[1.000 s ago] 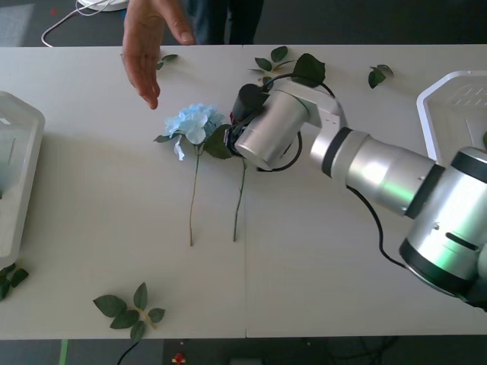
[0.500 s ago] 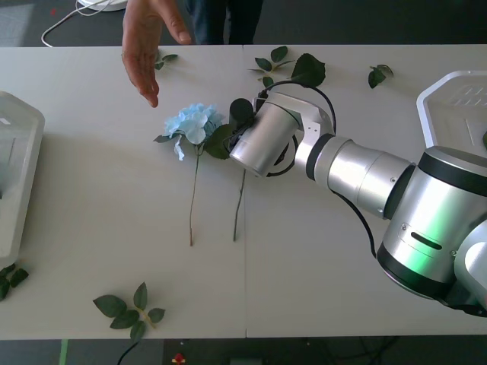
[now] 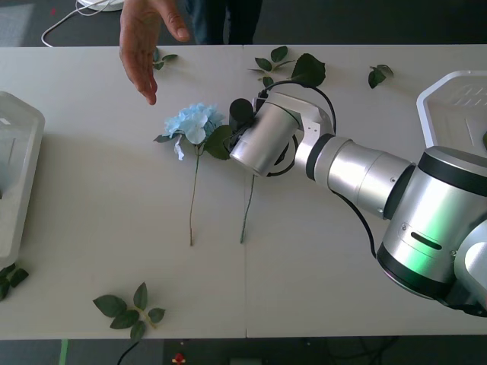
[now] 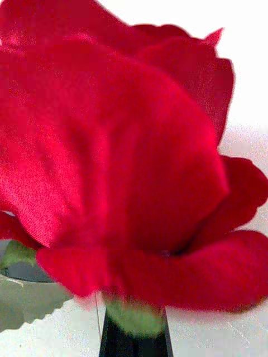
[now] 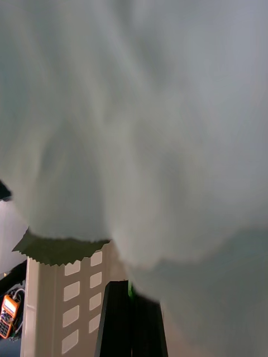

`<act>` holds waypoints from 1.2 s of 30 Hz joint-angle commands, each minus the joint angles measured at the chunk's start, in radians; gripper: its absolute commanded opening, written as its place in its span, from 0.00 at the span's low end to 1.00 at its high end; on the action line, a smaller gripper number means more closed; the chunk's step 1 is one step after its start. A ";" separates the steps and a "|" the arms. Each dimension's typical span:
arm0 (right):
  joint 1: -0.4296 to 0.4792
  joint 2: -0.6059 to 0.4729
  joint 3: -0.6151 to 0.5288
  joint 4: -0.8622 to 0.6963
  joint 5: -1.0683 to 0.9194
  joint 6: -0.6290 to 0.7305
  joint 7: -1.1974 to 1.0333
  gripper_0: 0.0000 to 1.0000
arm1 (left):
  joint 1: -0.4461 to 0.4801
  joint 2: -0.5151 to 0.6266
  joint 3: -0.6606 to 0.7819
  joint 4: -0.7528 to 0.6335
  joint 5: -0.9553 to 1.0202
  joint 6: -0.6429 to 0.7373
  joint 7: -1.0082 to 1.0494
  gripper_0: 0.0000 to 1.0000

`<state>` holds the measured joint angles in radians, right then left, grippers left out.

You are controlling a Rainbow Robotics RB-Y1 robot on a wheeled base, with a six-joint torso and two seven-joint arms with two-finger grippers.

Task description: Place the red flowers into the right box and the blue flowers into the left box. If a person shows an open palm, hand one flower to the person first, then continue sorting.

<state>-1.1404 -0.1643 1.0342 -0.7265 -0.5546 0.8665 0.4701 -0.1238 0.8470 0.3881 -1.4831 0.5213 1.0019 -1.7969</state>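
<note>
My right gripper (image 3: 240, 114) is at the table's middle, its black fingers (image 4: 134, 337) shut on the base of a red flower (image 4: 123, 156). That rose's thin stem (image 3: 247, 217) trails toward the near edge. Just to its left, a blue flower (image 3: 194, 122) lies on the table. The person's open palm (image 3: 143, 46) hovers over the far edge, beyond the blue flower. The left box (image 3: 17, 152) is at the left edge and the right box (image 3: 445, 103) at the right. My left gripper (image 5: 131, 321) is shut on a green stem under a pale blue flower (image 5: 139, 122).
Loose green leaf sprigs lie at the far side (image 3: 293, 65), far right (image 3: 379, 74), near left (image 3: 131, 308) and left edge (image 3: 7, 277). A white slotted crate (image 5: 67, 295) stands behind the left gripper.
The right arm swung in and settled over the rose. The rose's stem end then shifted a little to the right. The person's hand drew slightly back.
</note>
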 commanded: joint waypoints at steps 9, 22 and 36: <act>0.007 -0.182 -0.023 -0.292 -0.018 -0.014 -0.030 0.00 | 0.007 0.034 -0.006 -0.011 -0.011 -0.012 -0.045 0.00; 0.222 -0.537 -0.143 -0.689 0.147 -0.460 -0.021 0.00 | 0.007 0.034 -0.006 -0.011 -0.011 -0.012 -0.045 0.00; 0.335 -0.538 -0.428 -0.709 0.648 -1.021 -0.018 0.00 | 0.007 0.034 -0.006 -0.011 -0.011 -0.012 -0.045 0.00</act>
<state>-0.7984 -0.7221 0.6706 -1.3997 0.0740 -0.1093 0.4701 -0.1239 0.8470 0.3878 -1.4826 0.5211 1.0016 -1.7969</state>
